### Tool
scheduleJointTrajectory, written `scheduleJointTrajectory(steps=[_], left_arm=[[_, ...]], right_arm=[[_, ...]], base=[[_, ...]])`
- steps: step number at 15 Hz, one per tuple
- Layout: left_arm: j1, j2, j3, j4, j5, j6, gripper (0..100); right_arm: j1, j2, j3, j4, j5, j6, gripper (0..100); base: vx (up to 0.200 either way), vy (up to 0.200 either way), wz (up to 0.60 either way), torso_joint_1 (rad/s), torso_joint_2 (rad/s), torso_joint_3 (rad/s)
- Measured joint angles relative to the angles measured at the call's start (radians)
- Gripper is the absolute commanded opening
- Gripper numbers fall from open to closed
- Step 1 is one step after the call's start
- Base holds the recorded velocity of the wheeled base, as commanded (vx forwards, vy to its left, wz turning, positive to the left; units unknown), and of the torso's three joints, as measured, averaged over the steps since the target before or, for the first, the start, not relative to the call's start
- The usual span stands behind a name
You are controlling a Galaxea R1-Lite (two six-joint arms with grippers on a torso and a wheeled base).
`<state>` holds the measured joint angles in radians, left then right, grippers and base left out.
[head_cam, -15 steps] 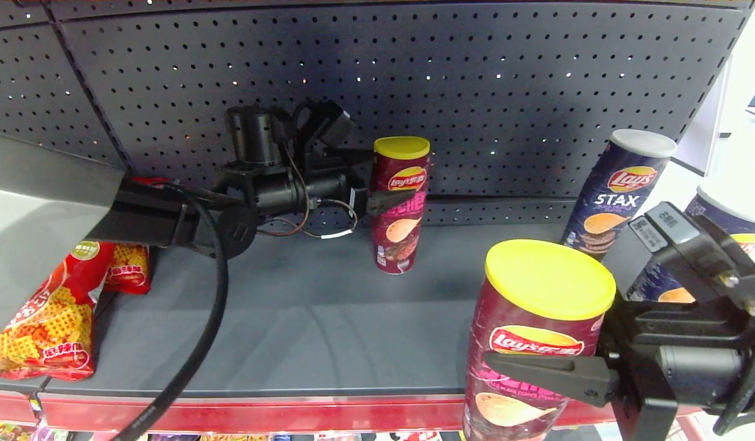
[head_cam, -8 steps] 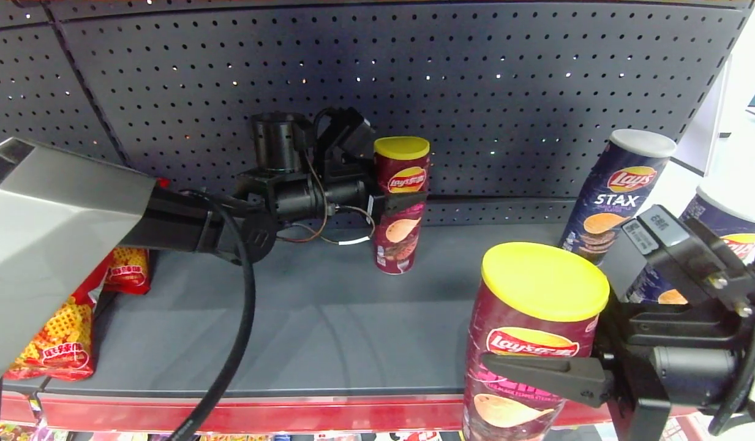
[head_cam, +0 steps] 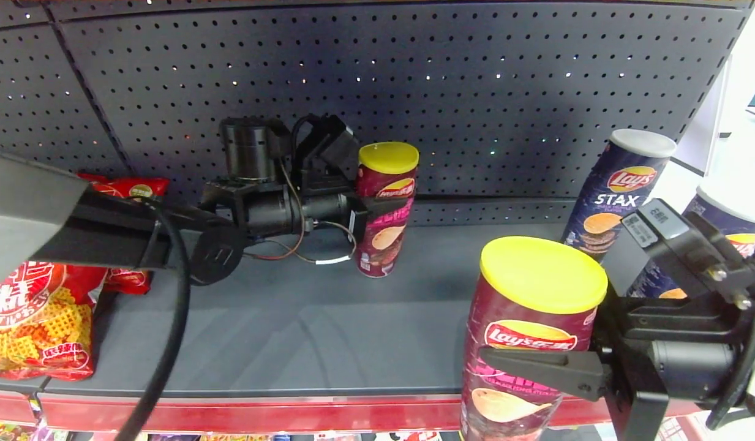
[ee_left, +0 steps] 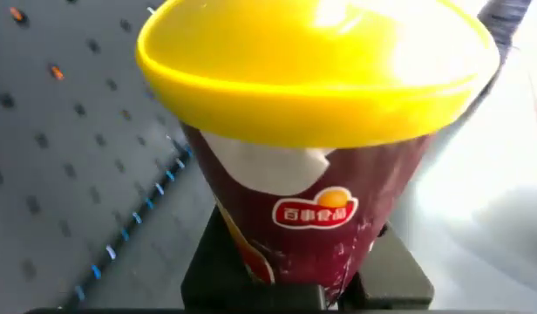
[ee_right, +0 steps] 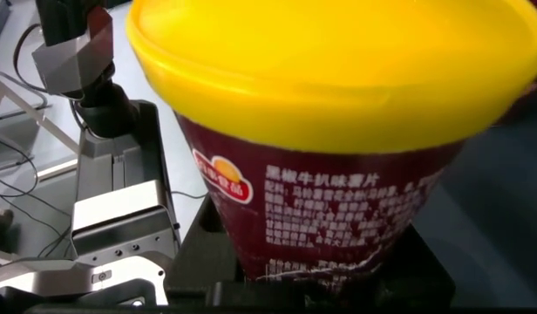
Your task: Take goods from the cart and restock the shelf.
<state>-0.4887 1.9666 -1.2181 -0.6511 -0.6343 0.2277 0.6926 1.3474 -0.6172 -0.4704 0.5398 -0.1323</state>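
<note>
At the shelf's (head_cam: 291, 331) back, the left pincer (head_cam: 382, 206) grips the far can (head_cam: 387, 160); the right pincer (head_cam: 533, 366) grips the near can (head_cam: 541, 277).

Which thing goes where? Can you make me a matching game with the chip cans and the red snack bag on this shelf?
Things
1. maroon yellow-lidded cardboard chip can held by the left hand
2. matching maroon can held by the right hand
3. dark blue cardboard chip can with white lid
4. red crinkly snack bag

Places
A. left end of the grey metal shelf
B. at the shelf's front edge
C. standing at the right, no hand on it
D. at the back, by the pegboard wall

Pairs: 1-D, 2-B, 3-C, 4-A
</note>
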Motion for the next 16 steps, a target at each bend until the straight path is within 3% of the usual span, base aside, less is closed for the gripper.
scheduleJointTrajectory(steps=[2,5,11,16], left_arm=[[-0.016,-0.093,0.090,0.000,0.000,-0.021,0],[-0.067,-0.203,0.179,-0.007,0.021,-0.092,0],[-0.114,-0.296,0.351,-0.009,0.047,-0.099,0],[-0.137,-0.317,0.387,-0.009,0.050,-0.100,0]], right_arm=[[0.000,0.006,-0.001,0.000,0.000,-0.001,0],[0.001,0.014,-0.005,-0.001,0.000,-0.004,0],[0.002,0.032,-0.029,-0.012,0.000,-0.002,0],[0.002,0.040,-0.027,-0.030,-0.002,0.001,0]], base=[[0.000,0.000,0.00,0.000,0.00,0.000],[0.000,0.000,0.00,0.000,0.00,0.000],[0.000,0.000,0.00,0.000,0.00,0.000],[0.000,0.000,0.00,0.000,0.00,0.000]])
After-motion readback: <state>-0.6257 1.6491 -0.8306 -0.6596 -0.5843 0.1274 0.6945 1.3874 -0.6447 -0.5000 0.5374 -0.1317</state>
